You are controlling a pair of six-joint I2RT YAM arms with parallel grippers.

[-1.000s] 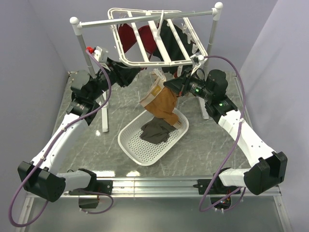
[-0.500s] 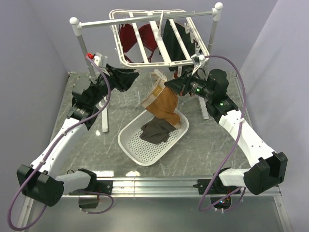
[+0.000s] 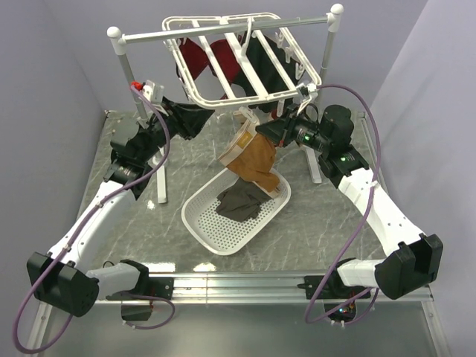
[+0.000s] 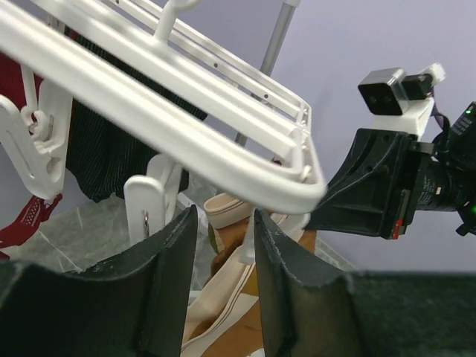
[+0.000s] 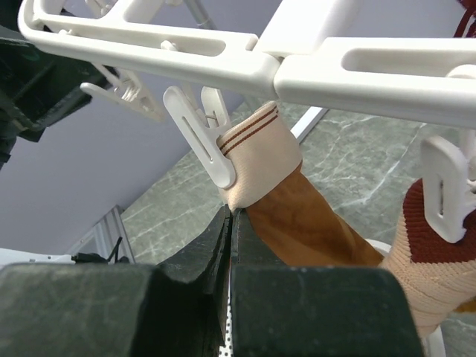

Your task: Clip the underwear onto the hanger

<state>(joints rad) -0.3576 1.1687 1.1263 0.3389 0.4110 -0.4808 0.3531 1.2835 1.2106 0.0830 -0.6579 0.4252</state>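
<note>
Rust-brown cloth underwear (image 3: 256,160), beige-banded, droops beneath the white barred plastic hanger (image 5: 357,71).

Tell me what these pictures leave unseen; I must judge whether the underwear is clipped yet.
Right wrist view: whether the clip bites the underwear waistband; the fold hides its far leg.
Top view: that clip's bite, too small to judge.
Left wrist view: the underwear's lower part, behind the left claw.

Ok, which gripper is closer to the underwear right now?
Right. The right gripper is shut on the underwear at its waistband. The left gripper is open and apart from it, off to its left, under the hanger's edge.
</note>
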